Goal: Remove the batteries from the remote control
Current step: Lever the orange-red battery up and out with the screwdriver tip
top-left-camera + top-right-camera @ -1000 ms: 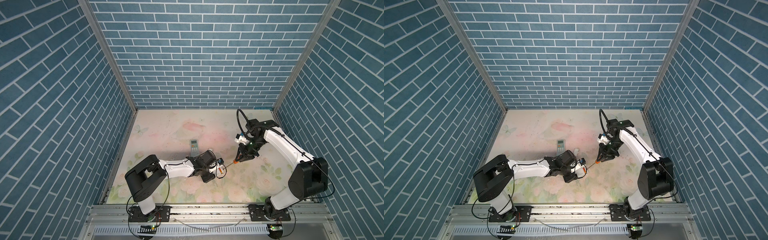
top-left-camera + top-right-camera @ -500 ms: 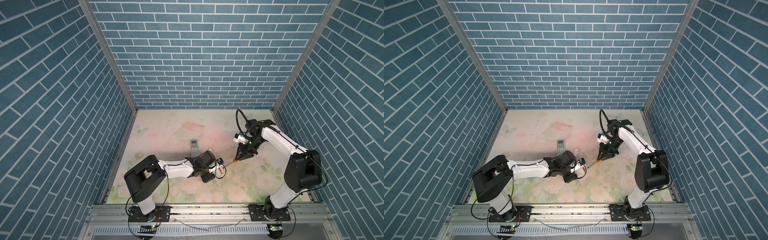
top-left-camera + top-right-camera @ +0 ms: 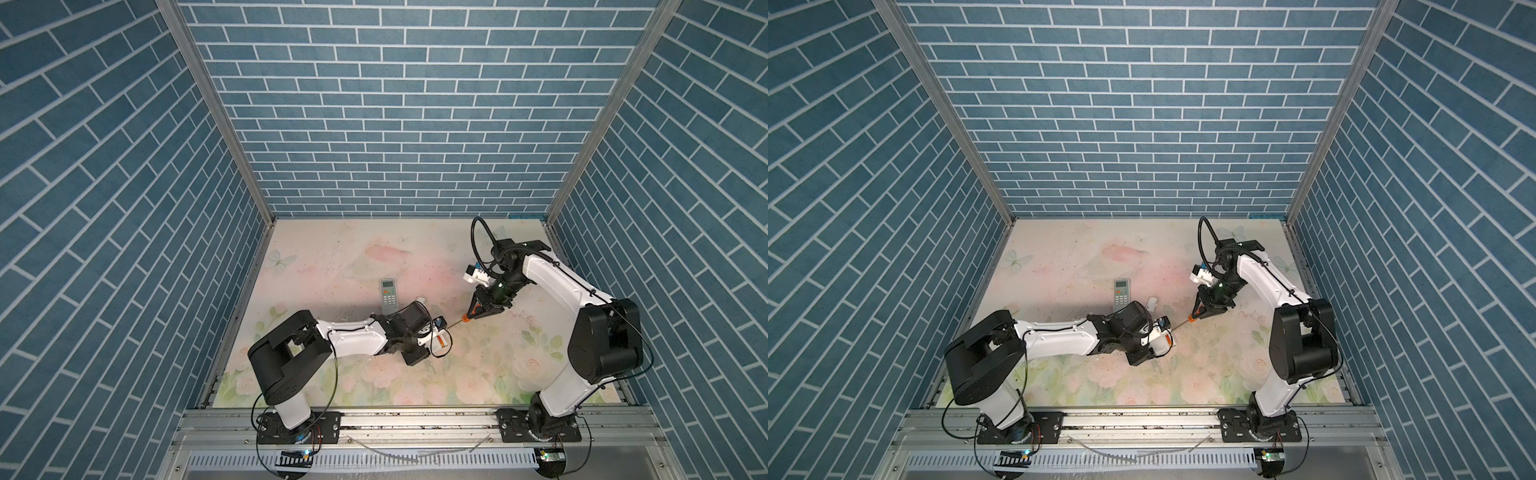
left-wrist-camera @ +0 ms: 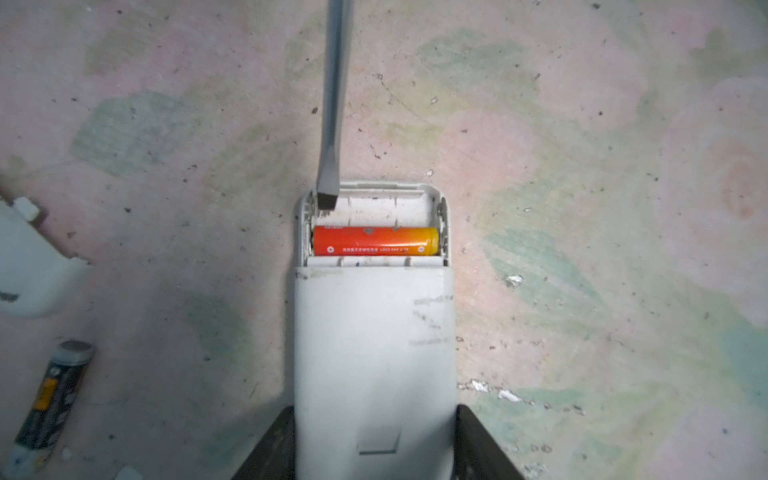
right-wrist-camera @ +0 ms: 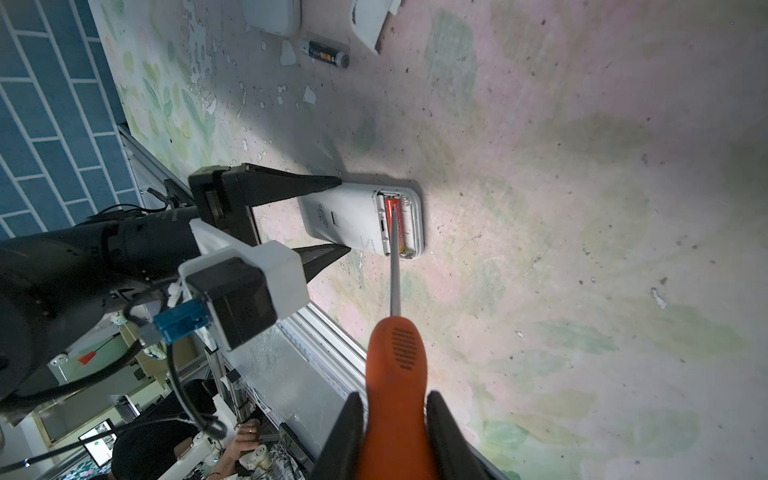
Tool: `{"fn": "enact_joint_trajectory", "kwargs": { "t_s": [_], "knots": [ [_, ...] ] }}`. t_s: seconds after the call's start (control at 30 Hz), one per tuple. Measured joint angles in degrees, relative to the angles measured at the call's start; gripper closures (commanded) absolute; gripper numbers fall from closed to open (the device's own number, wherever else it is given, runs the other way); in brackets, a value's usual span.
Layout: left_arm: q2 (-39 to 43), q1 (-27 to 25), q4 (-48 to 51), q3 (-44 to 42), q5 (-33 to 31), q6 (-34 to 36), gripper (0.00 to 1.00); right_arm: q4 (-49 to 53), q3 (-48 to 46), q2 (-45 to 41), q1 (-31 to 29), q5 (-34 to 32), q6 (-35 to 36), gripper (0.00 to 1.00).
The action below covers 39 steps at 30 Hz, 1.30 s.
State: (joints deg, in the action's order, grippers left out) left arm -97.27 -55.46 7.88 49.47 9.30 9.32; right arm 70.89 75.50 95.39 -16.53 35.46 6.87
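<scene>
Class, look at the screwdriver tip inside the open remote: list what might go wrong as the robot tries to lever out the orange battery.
1. The screwdriver tip sits in the empty bay beside the orange battery, close to a wall of the remote; levering may gouge plastic or slip off.
2. The left gripper clamps only the remote's far end, so prying could twist it loose.
3. A freed cell might roll away across the table.

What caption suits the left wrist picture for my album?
Left claw holds a white remote; a screwdriver tip sits in the empty slot beside one orange battery.
</scene>
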Motion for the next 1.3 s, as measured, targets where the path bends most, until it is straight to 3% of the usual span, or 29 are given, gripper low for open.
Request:
{"fn": "enact_joint_trajectory", "kwargs": {
  "t_s": [0.97,1.3],
  "knots": [
    [0.11,0.42,0.26,0.02,-0.26,0.00,0.77,-2.19,-4.87,-1.64,0.35,-0.81,2.82,1.00],
    [-0.87,1.51,3.45,2.10,1.03,0.90,0.79,-4.61,-8.17,-1.64,1.73,3.06,5.64,1.00]
  ]
}}
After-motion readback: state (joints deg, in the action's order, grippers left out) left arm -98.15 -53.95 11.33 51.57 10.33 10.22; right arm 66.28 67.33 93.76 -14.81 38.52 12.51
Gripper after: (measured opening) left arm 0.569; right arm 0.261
